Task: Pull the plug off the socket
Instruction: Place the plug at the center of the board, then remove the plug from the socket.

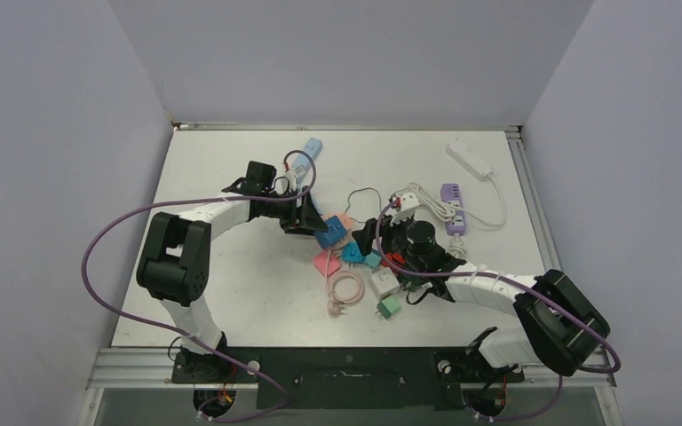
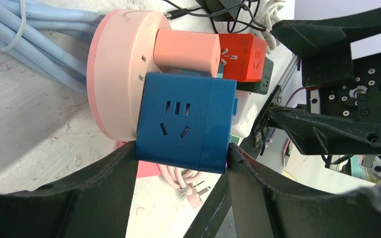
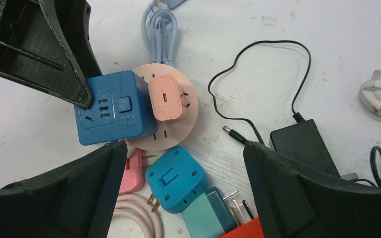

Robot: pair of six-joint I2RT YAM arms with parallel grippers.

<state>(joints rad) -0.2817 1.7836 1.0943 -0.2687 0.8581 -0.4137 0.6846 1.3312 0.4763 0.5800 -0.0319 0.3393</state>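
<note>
Left wrist: cube (image 2: 186, 121) edges seemingly against tool (image 2: 181, 151)

The white table (image 1: 231, 293) bears a pink round socket (image 3: 176, 134), purple power strip (image 1: 454, 208), green adapter (image 1: 390, 306).

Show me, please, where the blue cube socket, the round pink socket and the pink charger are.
blue cube socket (image 2: 181, 121): left wrist view, on its face with the holes.
round pink socket (image 2: 121, 54): left wrist view, on its flat face.
pink charger (image 3: 166, 106): right wrist view, on its top face.
</note>
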